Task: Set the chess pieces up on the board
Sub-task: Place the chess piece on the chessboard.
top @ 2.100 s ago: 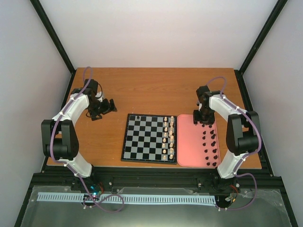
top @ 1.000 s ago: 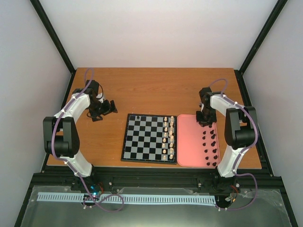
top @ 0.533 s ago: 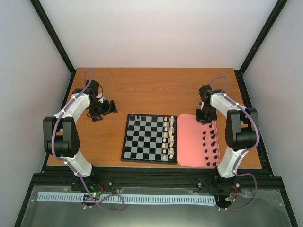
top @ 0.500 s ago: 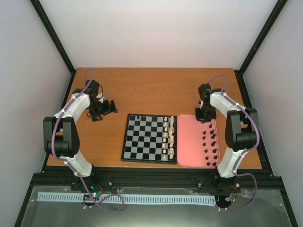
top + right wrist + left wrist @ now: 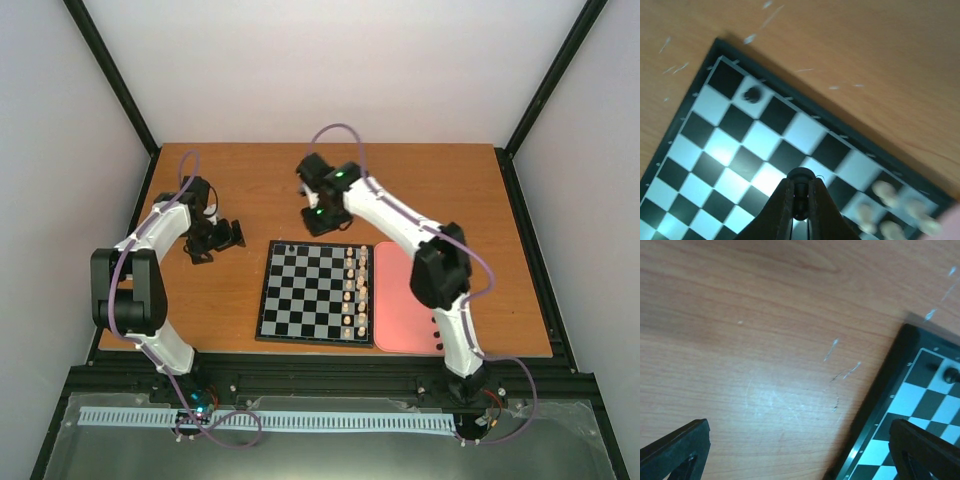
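The board [image 5: 300, 300] lies mid-table with one black chess piece [image 5: 291, 247] on its far row, one square right of the left corner. That piece also shows in the left wrist view [image 5: 952, 374] and the right wrist view [image 5: 753, 94]. My right gripper [image 5: 318, 222] hangs over the board's far edge, shut on a tiny black chess piece [image 5: 801, 176] above the checks [image 5: 715, 145]. My left gripper [image 5: 225, 236] stands open over bare wood left of the board [image 5: 920, 405], its fingers [image 5: 675, 450] wide apart and empty.
Cream-white pieces [image 5: 355, 290] fill two columns on the board's right side. The pink tray [image 5: 395, 300] lies right of the board; my right arm covers most of it, and a few black pieces [image 5: 439, 333] show near its right edge.
My right gripper closed at the tray's far end, then swung left to the board's far edge with a black piece in it. The left arm barely moved.
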You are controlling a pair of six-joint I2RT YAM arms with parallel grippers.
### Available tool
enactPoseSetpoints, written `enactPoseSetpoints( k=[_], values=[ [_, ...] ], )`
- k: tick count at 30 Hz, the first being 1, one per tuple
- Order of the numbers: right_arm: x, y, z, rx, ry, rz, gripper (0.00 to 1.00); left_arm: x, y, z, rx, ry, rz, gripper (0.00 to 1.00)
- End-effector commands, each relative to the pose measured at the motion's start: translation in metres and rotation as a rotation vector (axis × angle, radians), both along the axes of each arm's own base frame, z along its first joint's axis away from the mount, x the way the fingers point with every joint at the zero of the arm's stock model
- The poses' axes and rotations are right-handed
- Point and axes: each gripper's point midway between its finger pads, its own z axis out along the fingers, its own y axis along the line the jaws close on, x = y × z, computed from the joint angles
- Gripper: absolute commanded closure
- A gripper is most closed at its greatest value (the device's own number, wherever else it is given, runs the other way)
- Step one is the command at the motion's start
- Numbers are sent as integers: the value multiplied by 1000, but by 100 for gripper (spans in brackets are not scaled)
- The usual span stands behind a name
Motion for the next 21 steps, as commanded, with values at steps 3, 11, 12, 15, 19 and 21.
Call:
enactPoseSetpoints(
  k=[3,11,12,15,19,21],
  values=[
    [-34,54,-39,-2,153,138,97,-13,12,0,54,13,36,0],
    [-50,87,-55,14,206,224,97,-17,13,-7,61,26,38,0],
    [-51,90,-58,13,209,229,97,-16,13,-7,58,24,38,0],
    [-51,94,-66,11,217,237,97,-14,12,-6,53,22,37,0],
    [-50,97,-76,8,231,241,97,-12,12,-4,51,17,37,0],
    [-50,99,-80,6,235,244,97,-12,11,-3,48,17,35,0]
  ],
)
